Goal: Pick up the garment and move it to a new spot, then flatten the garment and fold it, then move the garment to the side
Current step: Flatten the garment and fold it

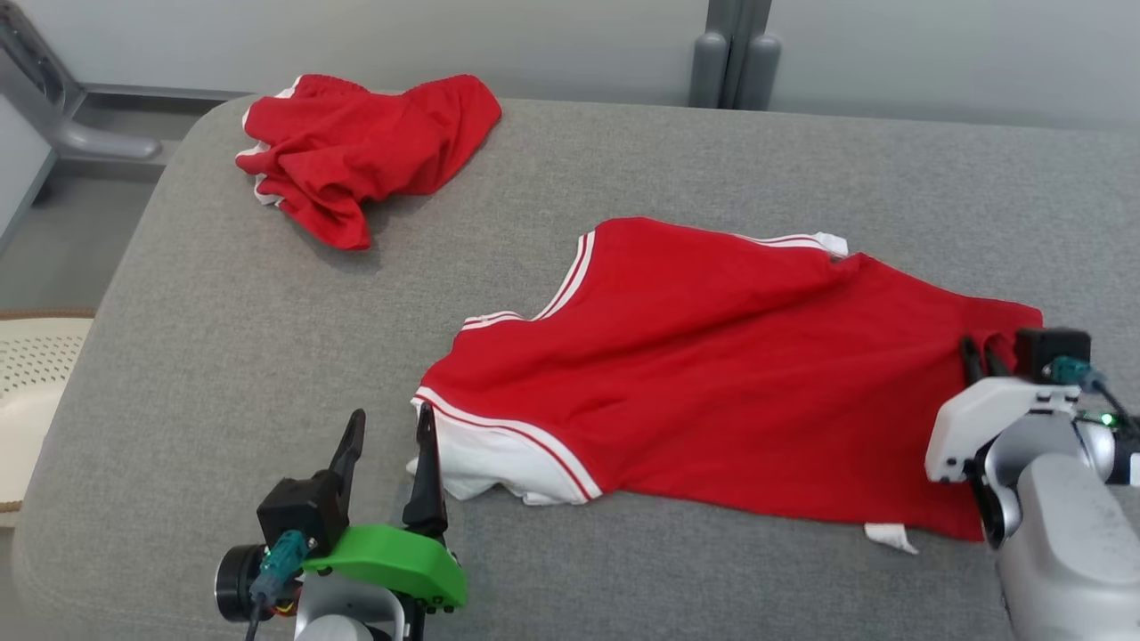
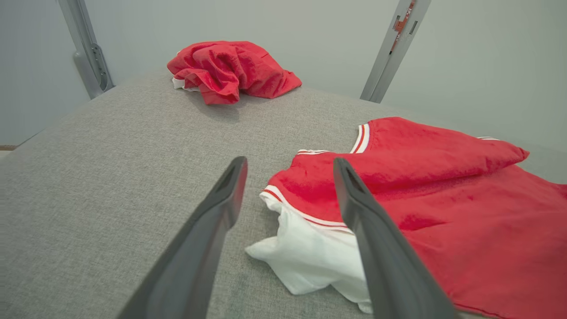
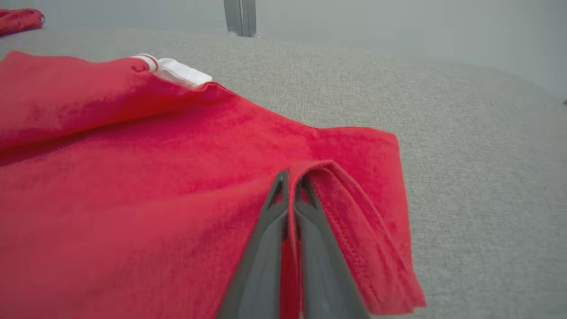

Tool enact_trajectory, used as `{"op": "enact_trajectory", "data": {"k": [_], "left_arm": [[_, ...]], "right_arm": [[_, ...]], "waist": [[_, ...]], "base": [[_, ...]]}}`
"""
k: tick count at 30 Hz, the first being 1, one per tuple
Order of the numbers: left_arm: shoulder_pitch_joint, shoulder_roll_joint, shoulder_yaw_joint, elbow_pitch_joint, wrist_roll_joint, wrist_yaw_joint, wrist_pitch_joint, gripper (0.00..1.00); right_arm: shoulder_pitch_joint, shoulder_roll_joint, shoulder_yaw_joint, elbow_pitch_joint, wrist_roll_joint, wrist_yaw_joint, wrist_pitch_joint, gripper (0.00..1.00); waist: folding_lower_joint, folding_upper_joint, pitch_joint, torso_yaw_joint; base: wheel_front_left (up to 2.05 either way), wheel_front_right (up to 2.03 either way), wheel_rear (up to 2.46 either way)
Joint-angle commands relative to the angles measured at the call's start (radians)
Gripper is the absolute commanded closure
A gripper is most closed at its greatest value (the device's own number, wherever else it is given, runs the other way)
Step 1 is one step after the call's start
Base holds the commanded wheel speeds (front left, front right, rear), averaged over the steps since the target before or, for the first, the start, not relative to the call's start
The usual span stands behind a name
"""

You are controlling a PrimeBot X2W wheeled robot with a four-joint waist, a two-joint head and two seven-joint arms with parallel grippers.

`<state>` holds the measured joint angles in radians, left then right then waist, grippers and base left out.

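Observation:
The garment is a red sleeveless top with white trim, spread across the grey cushioned surface. Its white-edged shoulder end lies at the front left and its hem at the right. My right gripper is shut on a raised fold of the hem, red cloth pinched between the two dark fingers. My left gripper stands open just left of the white shoulder end, with one finger over the cloth and nothing between the fingers.
A second red garment lies crumpled at the far left corner of the surface, also seen as a red heap. A grey post stands behind. A pale basket sits off the left edge.

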<state>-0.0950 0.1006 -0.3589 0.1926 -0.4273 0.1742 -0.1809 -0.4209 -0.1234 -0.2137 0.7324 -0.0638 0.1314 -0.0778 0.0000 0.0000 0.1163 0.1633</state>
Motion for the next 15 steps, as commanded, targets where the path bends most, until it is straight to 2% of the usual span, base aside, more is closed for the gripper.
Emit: {"op": "enact_trajectory", "data": {"k": [1, 10, 15], "left_arm": [[-0.016, 0.003, 0.005, -0.006, -0.002, 0.001, -0.008, 0.0], [-0.061, -0.009, -0.002, 0.004, -0.012, -0.012, -0.032, 0.0], [-0.08, -0.016, -0.012, 0.023, -0.02, -0.018, -0.042, 0.0]], "right_arm": [[-0.04, -0.012, -0.003, 0.007, 0.008, -0.001, 0.004, 1.0], [-0.247, -0.117, -0.035, 0.104, -0.035, -0.002, 0.079, 1.0], [-0.313, -0.147, -0.034, 0.172, -0.057, -0.002, 0.066, 1.0]], "waist": [[0.0, 0.0, 0.028, 0.024], [0.0, 0.0, 0.101, 0.065], [0.0, 0.0, 0.121, 0.076]], "base": [[0.0, 0.0, 0.0], [0.0, 0.0, 0.0], [0.0, 0.0, 0.0]]}}
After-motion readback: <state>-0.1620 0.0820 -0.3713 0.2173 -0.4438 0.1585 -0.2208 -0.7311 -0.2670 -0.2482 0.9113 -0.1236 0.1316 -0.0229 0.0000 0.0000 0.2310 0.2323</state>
